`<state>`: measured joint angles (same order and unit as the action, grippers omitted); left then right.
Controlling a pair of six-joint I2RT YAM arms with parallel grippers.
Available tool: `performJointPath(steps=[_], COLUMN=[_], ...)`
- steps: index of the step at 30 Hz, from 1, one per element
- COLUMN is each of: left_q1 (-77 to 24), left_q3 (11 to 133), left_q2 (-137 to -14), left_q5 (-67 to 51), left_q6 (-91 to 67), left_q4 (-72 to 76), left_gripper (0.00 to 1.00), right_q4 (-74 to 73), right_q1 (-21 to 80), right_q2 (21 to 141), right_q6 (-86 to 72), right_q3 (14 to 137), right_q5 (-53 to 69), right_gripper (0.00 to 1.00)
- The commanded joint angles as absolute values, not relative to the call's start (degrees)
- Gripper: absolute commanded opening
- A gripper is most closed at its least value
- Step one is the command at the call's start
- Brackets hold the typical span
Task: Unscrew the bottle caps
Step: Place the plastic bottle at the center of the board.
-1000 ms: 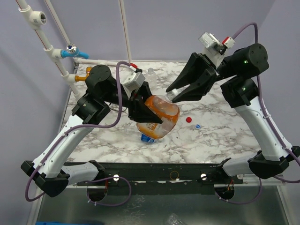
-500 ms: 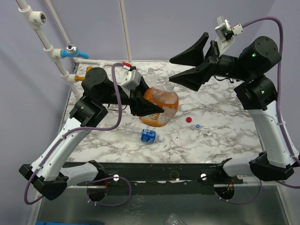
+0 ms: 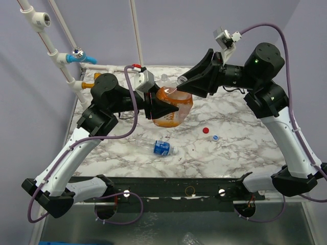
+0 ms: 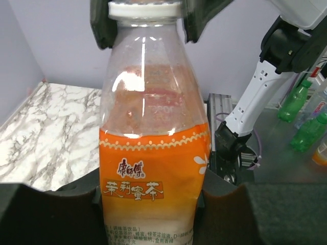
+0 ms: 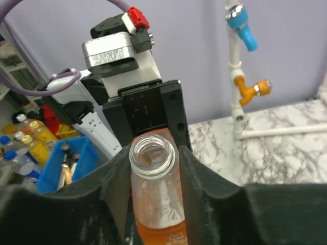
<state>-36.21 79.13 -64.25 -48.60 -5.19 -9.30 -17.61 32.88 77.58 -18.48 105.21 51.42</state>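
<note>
My left gripper (image 3: 166,109) is shut on the body of the squat orange bottle (image 3: 172,106), held tilted above the table. In the left wrist view its orange label (image 4: 153,178) fills the gap between my pads. My right gripper (image 3: 180,87) straddles the neck, open, with only a narrow gap at the fingers (image 5: 202,178). From the right wrist I look into an open threaded mouth (image 5: 150,153); no cap shows on it. A red cap (image 3: 206,130) and a blue-and-white cap (image 3: 215,138) lie on the marble. A blue-labelled bottle (image 3: 161,148) lies on its side.
White pipes with a blue valve (image 3: 76,56) rise at the back left, seen also as a pipe (image 5: 236,76) in the right wrist view. A clear bottle (image 3: 164,78) stands at the back edge. The marble table top (image 3: 245,148) ends at the black front rail (image 3: 168,186).
My right gripper left the bottle's top, pulled back with jaws wide, then returned around the neck with jaws narrower. My left arm moved the orange bottle back, uncovering the blue-labelled bottle.
</note>
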Motion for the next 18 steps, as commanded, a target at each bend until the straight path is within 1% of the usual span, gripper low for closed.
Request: performJointPath(steps=[1, 2, 3, 4, 5, 7, 11, 18], left_q1=[-36.1, -36.1, -36.1, -36.1, -36.1, -36.1, -36.1, -36.1], left_q3=[78.7, 78.5, 78.2, 77.9, 77.6, 76.4, 73.3, 66.8], left_q2=[-63.8, -63.9, -63.8, -63.8, -63.7, -63.1, -61.4, -58.9], left_q5=[-47.7, -47.6, -47.0, -46.3, -46.1, -45.2, -40.9, -29.3], left_q6=[-4.6, -4.8, -5.2, -5.4, -5.1, -3.3, -0.3, 11.1], left_q4=[-8.1, -8.3, -8.7, -9.1, -9.4, -10.3, -13.2, -19.7], left_gripper=[0.04, 0.21, 0.43, 0.75, 0.97, 0.99, 0.99, 0.99], right_q4=[-18.5, -18.6, -18.6, -18.8, -19.1, -20.0, -21.8, -21.0], right_q1=[32.9, 32.8, 32.9, 32.9, 32.9, 32.9, 32.9, 32.8], right_q2=[77.7, 77.5, 77.3, 77.0, 76.7, 76.3, 76.1, 74.5], right_q6=[-17.2, -16.6, -15.9, -14.9, -14.1, -12.3, -9.0, -4.5], right_q3=[104.2, 103.9, 103.6, 103.0, 102.5, 101.5, 100.1, 94.3], right_q5=[49.7, 49.1, 48.0, 46.6, 44.2, 38.8, 31.0, 16.4], right_gripper=[0.3, 0.21, 0.15, 0.09, 0.06, 0.01, 0.01, 0.01])
